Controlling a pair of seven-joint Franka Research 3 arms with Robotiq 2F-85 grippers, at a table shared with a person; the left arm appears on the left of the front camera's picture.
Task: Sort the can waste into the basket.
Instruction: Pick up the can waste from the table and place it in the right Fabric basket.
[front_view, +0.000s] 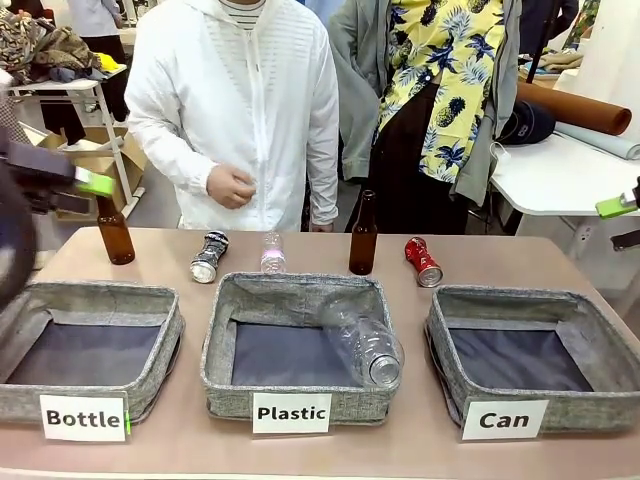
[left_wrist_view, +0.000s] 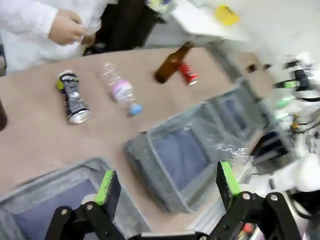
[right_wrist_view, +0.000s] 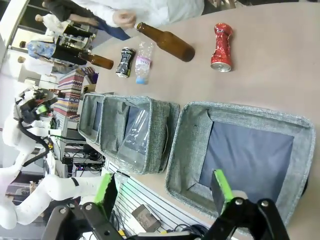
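The silver can with black print (front_view: 209, 257) lies on its side at the far left-centre of the table and also appears as the silver can (left_wrist_view: 75, 97) and the silver can (right_wrist_view: 124, 61). The red can (front_view: 423, 261) lies at the far right as the red can (right_wrist_view: 221, 47) and the red can (left_wrist_view: 188, 73). The grey "Can" basket (front_view: 530, 297) stands at the near right with nothing in it. My left gripper (front_view: 88, 190) hovers open at the left edge, above the table; its jaws (left_wrist_view: 167, 185) hold nothing. High at the right edge, my right gripper (front_view: 622, 222) is open too, over the Can basket (right_wrist_view: 182, 150), with its fingers (right_wrist_view: 220, 186) apart.
Two brown glass bottles (front_view: 115, 235) (front_view: 363, 235) stand upright in the far row, with a small clear bottle (front_view: 272, 252) between the cans. The "Plastic" bin (front_view: 295, 290) holds a clear bottle (front_view: 365, 345). A "Bottle" bin (front_view: 90, 292) stands near left. A person's hand (front_view: 232, 187) hangs beyond the table.
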